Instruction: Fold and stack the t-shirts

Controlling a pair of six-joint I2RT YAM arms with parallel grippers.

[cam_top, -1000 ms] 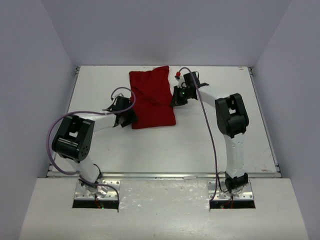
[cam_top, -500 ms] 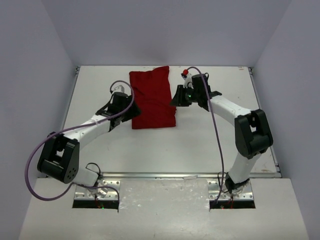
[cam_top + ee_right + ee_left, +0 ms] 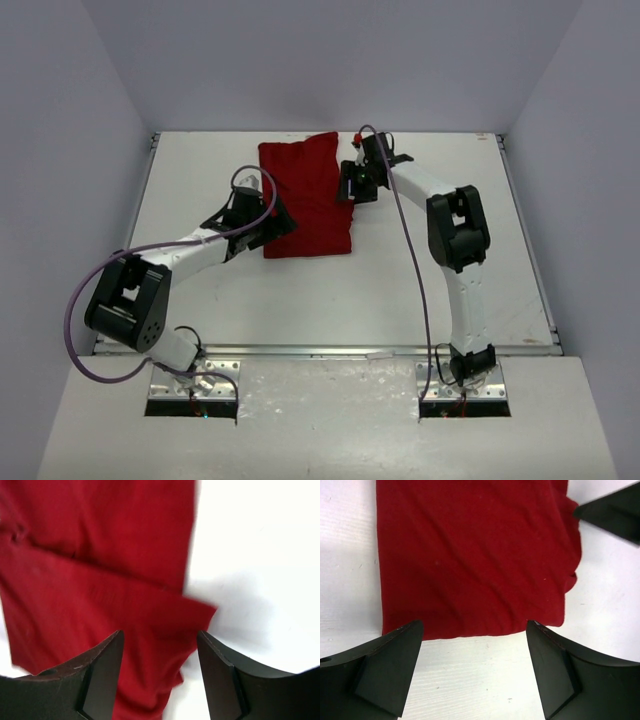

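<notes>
**Both sets of fingers stood open at the folded red shirt**

We saw the left fingers (image 3: 402, 650) spread wide with nothing between them. In the left wrist view their dark tips sat at the bottom of the frame, one on each side. The shirt's (image 3: 470, 555) straight lower edge ran just above them, and bare white counter (image 3: 470, 680) filled the gap. We could not tell whether the tips touched the cloth.

The right fingers (image 3: 102, 665) were also parted and gripped nothing. In the somewhat blurred right wrist view, red cloth (image 3: 90, 580) showed through the gap between them. One folded layer lay across another there, and a corner poked out to the right onto the counter (image 3: 260, 555).

From the top camera, the left fingers (image 3: 275, 222) sat at the shirt's lower left corner. The right fingers (image 3: 350, 185) were at its right edge, higher in the frame. A dark tip of the right fingers (image 3: 615, 510) also cut into the upper right of the left wrist view.

The shirt (image 3: 305, 195) lay flat as a folded, roughly rectangular red shape in the upper middle of the frame, towards the far edge of the counter (image 3: 400, 280). Both arms reached in from the bottom of the frame, one on each side of it.
</notes>
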